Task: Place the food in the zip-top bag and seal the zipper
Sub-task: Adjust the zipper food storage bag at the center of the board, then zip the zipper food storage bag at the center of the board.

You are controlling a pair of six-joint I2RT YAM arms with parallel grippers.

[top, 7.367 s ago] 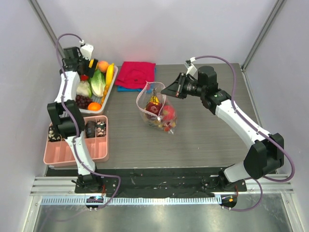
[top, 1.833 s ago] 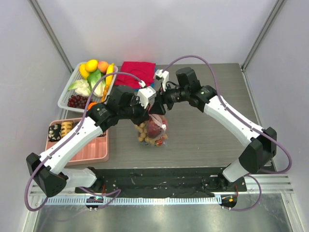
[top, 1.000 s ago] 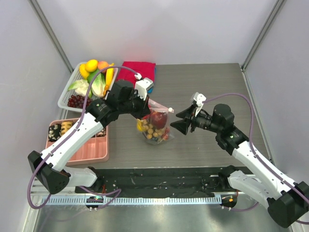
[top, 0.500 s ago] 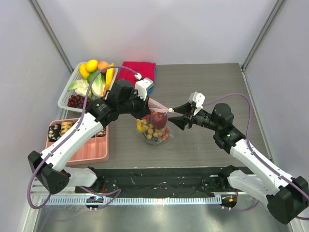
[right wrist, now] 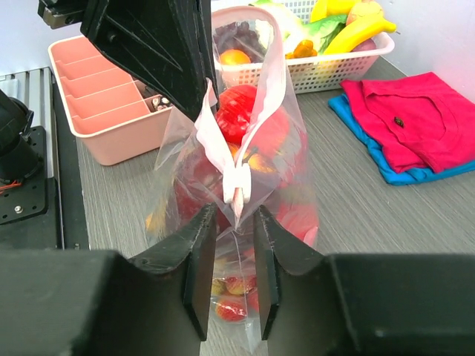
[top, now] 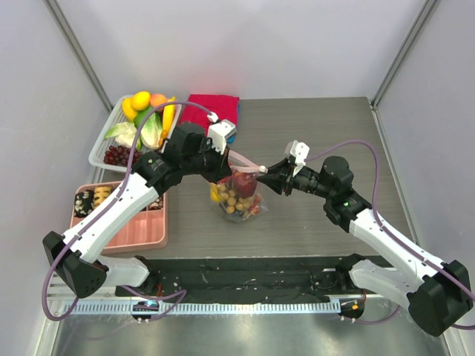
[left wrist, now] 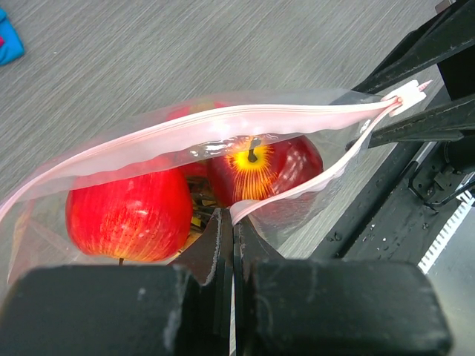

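Observation:
The zip-top bag (top: 237, 196) stands at mid-table, holding food: two red apples (left wrist: 126, 215) and smaller pieces. My left gripper (top: 225, 166) is shut on the near lip of the zipper (left wrist: 223, 122) near the middle of the bag's mouth, and it holds the mouth up. The mouth gapes, with its two pink strips apart. My right gripper (right wrist: 228, 222) is open. Its jaws stand on either side of the bag's right corner, just below the zipper's end tab (right wrist: 236, 184), with a narrow gap on each side. More food lies in the white basket (top: 100, 144).
A pink divided tray (top: 119, 237) sits at the near left under my left arm. A red cloth (top: 211, 111) on a blue one lies at the back, beside the basket. Grey walls close in both sides.
My right gripper has opened and its jaws now stand round the bag's right corner. My left gripper has moved from the basket to the bag and shut on it.

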